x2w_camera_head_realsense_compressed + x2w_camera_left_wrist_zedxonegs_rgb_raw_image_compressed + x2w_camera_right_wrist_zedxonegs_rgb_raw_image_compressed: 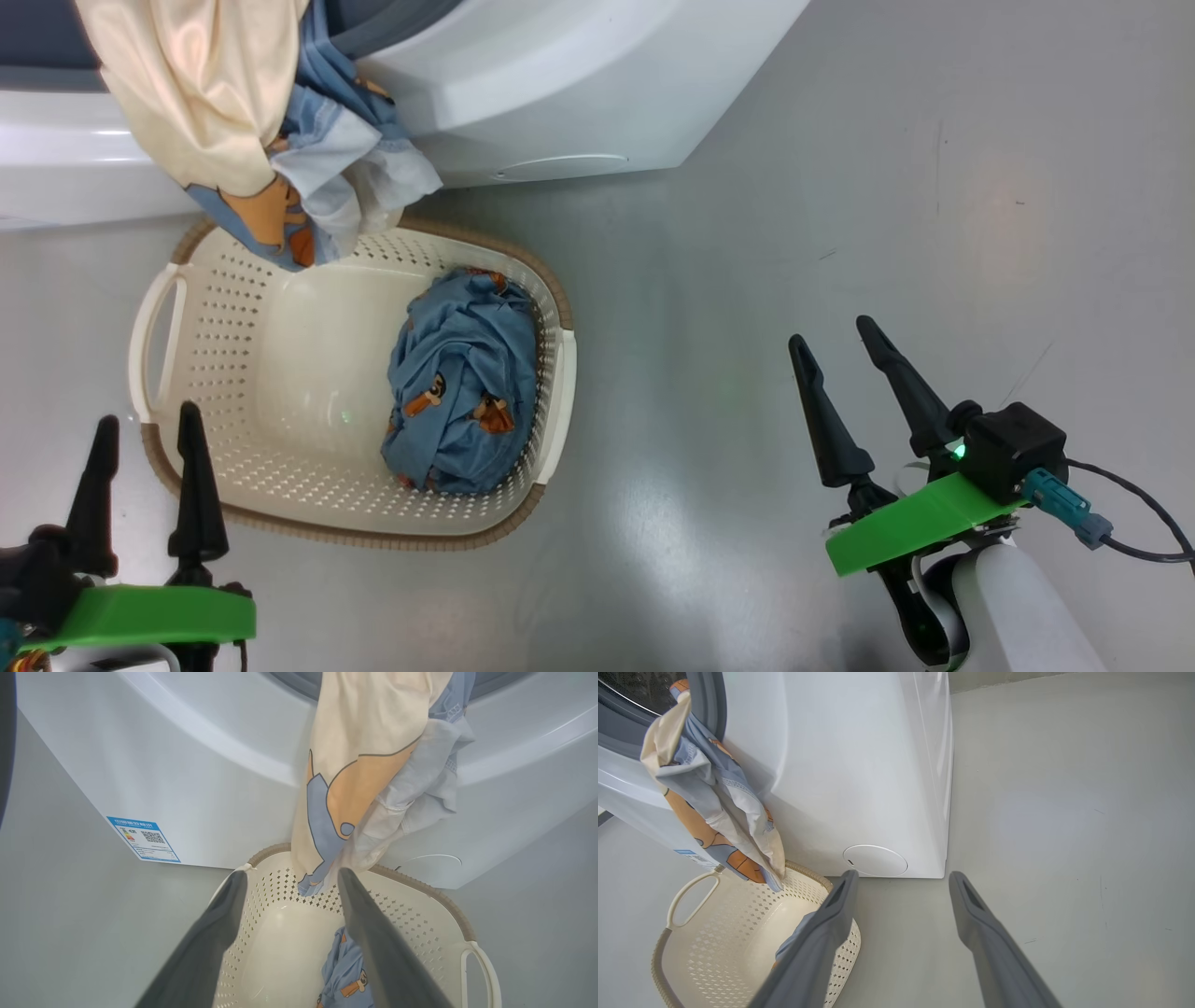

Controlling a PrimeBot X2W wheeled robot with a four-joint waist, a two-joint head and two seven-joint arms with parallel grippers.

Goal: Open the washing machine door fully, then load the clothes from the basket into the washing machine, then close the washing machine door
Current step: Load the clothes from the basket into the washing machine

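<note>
Head view: the basket (233,317) is sitting on the grey floor (840,187) just in front of the washing machine (579,84), its long axis running left to right along the machine's front. A blue bundle (462,373) is lying at the basket's right end, elongated towards the machine. A draped garment (215,112) is hanging from the drum opening, its tip dangling over the basket's far rim. The left gripper (149,415) and right gripper (831,331) are both gaping and empty, fingers pointing towards the machine. Left wrist view: the garment is hanging lengthwise downward, right of the label sticker (142,838). Right wrist view: the service flap (875,860) is showing low on the machine's front.
</note>
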